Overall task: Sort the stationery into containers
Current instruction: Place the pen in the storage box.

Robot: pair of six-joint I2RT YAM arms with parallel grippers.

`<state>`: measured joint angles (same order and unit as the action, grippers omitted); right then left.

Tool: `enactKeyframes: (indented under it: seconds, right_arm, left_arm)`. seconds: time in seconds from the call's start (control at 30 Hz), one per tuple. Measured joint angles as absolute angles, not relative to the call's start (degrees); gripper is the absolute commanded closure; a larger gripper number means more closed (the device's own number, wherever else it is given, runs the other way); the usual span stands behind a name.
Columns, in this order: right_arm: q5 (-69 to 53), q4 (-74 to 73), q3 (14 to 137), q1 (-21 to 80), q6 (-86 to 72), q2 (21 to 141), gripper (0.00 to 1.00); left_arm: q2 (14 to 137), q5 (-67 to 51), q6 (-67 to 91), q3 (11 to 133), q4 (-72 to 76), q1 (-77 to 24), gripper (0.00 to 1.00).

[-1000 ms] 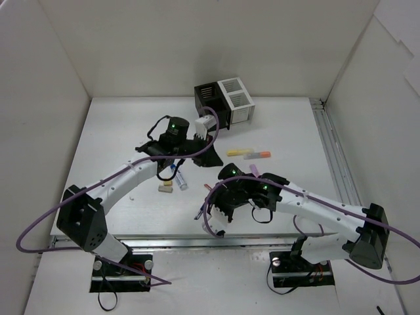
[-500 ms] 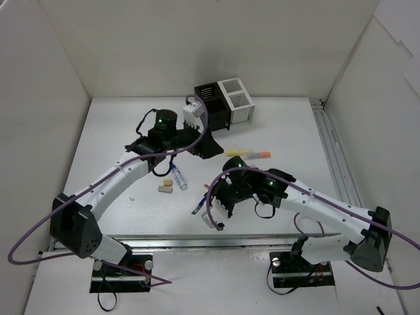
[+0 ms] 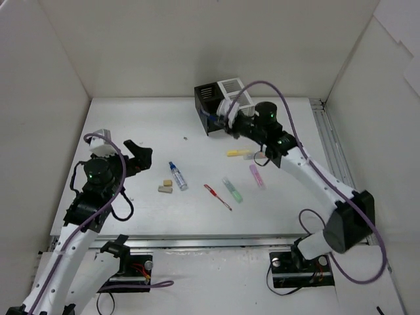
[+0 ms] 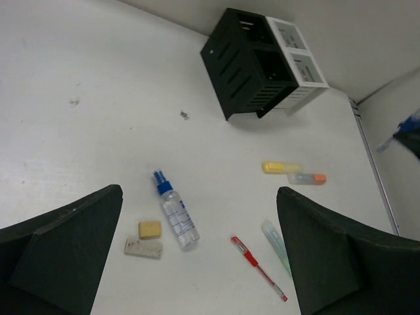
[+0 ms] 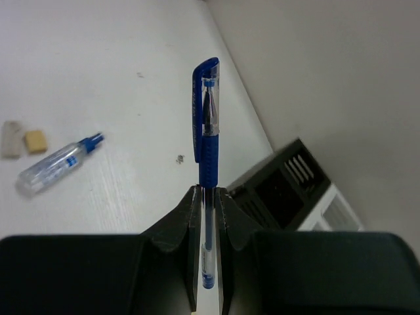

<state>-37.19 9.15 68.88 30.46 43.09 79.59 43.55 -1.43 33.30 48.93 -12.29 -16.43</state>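
Between the closed fingers of the right end effector point(image 5: 207, 197) a blue pen with a clear barrel point(image 5: 207, 132) is gripped by its lower barrel, cap end pointing away from the wrist. The overhead view places this grip just at the near side of the black divided organizer cube point(image 3: 206, 98), which is joined to the white mesh-sided cube point(image 3: 237, 92) at the far edge of the white tabletop point(image 3: 131, 125). Only the right wrist view shows how the pen sits in the fingers. Out on the tabletop lie a yellow highlighter point(image 4: 281, 168) with a grey, orange-capped highlighter point(image 4: 306, 178) just beside it, a pairing clearest from the left wrist. A pale green highlighter point(image 3: 231, 189) lies near a thin red pen point(image 3: 216, 196), and a pink highlighter point(image 3: 256, 176) shows only from overhead. Further left are a clear, blue-topped spray bottle point(image 4: 176, 211), a tan eraser point(image 4: 149, 229) and a grey eraser point(image 4: 144, 247) close together. The left end effector point(image 3: 136, 157) hangs at the left side, jaws spread wide and holding nothing.
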Motion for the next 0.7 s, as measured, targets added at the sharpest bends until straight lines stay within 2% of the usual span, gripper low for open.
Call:
enactKeyframes:
  seconds: [0.13, 0.27, 0.7]
  right_arm:
    - [-30.09, 22.72, 76.75, 24.80, 21.80, 92.27, 1.00]
    - [-25.69, 29.58, 85.71, 21.96, 9.89, 103.59, 1.00]
    - [-19.16, 36.77, 122.04, 21.89, 2.15, 136.25, 0.99]
  left_arm:
    - [38.26, 4.14, 36.29, 43.16, -15.70, -16.43, 0.00]
    - [38.37, 6.37, 36.97, 40.97, -17.58, -16.43, 0.00]
    - [43.70, 7.05, 36.62, 39.31, -17.61, -16.43, 0.00]
